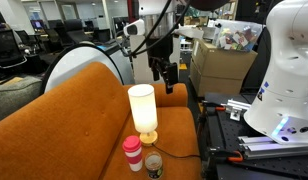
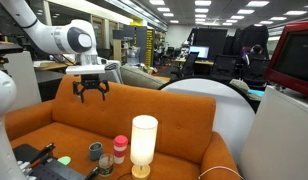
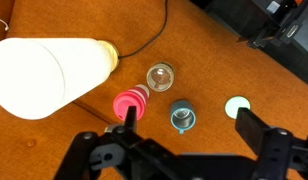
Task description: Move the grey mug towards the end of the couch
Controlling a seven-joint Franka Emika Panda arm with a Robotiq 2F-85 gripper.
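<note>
The grey mug (image 3: 182, 117) is small and squat with a lighter rim, and stands on the seat of the orange couch (image 3: 44, 140). It also shows in an exterior view (image 2: 95, 153), left of the red-and-white tumbler (image 2: 120, 148). The couch fills both exterior views (image 1: 84, 110) (image 2: 184, 115). My gripper (image 3: 187, 118) is open and empty. It hangs high above the seat, with the mug showing between its fingers far below. It is up near the couch back in both exterior views (image 1: 166, 72) (image 2: 92, 90).
A glowing cream cylinder lamp (image 3: 49, 75) (image 1: 142, 110) (image 2: 144, 143) stands beside the tumbler (image 3: 132, 103) (image 1: 133, 153). A clear glass (image 3: 161, 75) and a flat pale green disc (image 3: 238, 106) sit near the mug. A black table with tools (image 1: 234, 140) borders the couch front.
</note>
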